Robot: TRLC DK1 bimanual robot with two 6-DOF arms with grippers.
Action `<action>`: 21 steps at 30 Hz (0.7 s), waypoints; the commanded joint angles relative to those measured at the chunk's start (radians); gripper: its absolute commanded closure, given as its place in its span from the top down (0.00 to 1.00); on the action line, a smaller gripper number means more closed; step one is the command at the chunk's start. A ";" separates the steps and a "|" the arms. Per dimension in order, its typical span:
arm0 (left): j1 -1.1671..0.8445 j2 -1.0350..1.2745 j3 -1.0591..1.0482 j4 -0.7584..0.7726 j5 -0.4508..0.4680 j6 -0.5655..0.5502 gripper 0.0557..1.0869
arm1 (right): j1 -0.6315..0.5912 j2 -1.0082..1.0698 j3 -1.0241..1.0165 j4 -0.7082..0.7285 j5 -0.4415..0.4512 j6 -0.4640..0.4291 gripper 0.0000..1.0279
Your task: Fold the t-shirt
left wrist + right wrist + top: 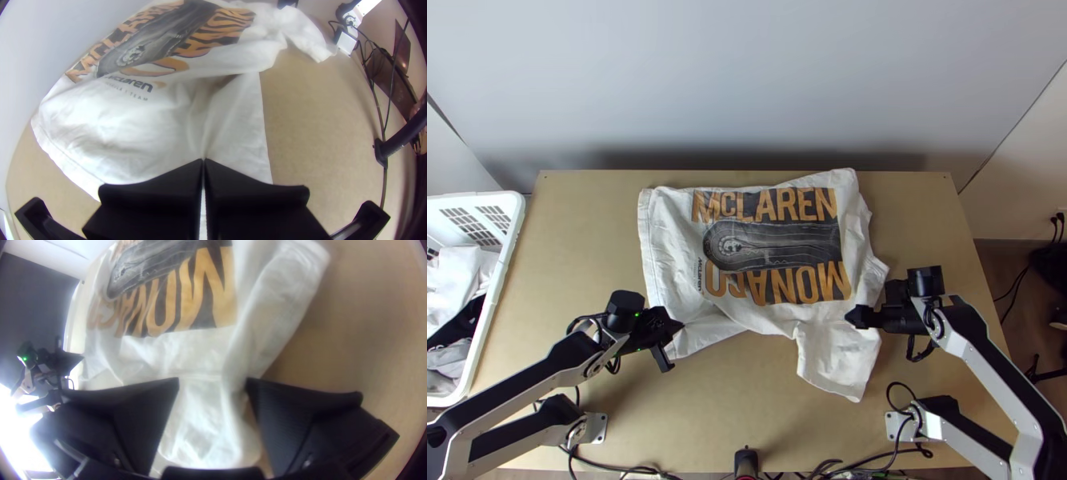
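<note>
White t-shirt (667, 264) lies spread, rumpled; folding seems all ahead. Left gripper (204, 161) closed, hold unclear; right gripper (212, 381) wide, empty

Bare tabletop (719, 404) gives passage between the shirt (755, 264) and near-edge cables (639, 470).

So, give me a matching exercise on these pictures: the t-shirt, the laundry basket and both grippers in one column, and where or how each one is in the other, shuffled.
Column one
1. T-shirt
2. Laundry basket
3. Left gripper
4. Right gripper

Column two
A. Beside the left end of the table
B. Fingers apart
C. Print side up, showing orange lettering
D. Fingers together

Pairs: 1-C, 2-A, 3-D, 4-B
</note>
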 commanded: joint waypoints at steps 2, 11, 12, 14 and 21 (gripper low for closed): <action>0.003 -0.018 0.006 -0.003 -0.001 -0.010 0.03 | 0.044 -0.083 0.020 0.029 0.006 0.035 0.08; 0.101 -0.130 0.114 -0.150 -0.001 -0.024 0.03 | -0.030 -0.129 0.081 0.024 0.035 0.042 0.03; 0.132 -0.133 0.138 -0.155 -0.001 -0.025 0.03 | -0.043 -0.129 0.095 0.024 0.035 0.043 0.03; 0.210 -0.133 0.190 -0.160 0.001 -0.033 0.03 | -0.063 -0.128 0.127 0.026 0.043 0.045 0.03; 0.454 -0.119 0.362 -0.158 0.008 -0.068 0.03 | -0.162 -0.106 0.273 0.034 0.049 0.071 0.03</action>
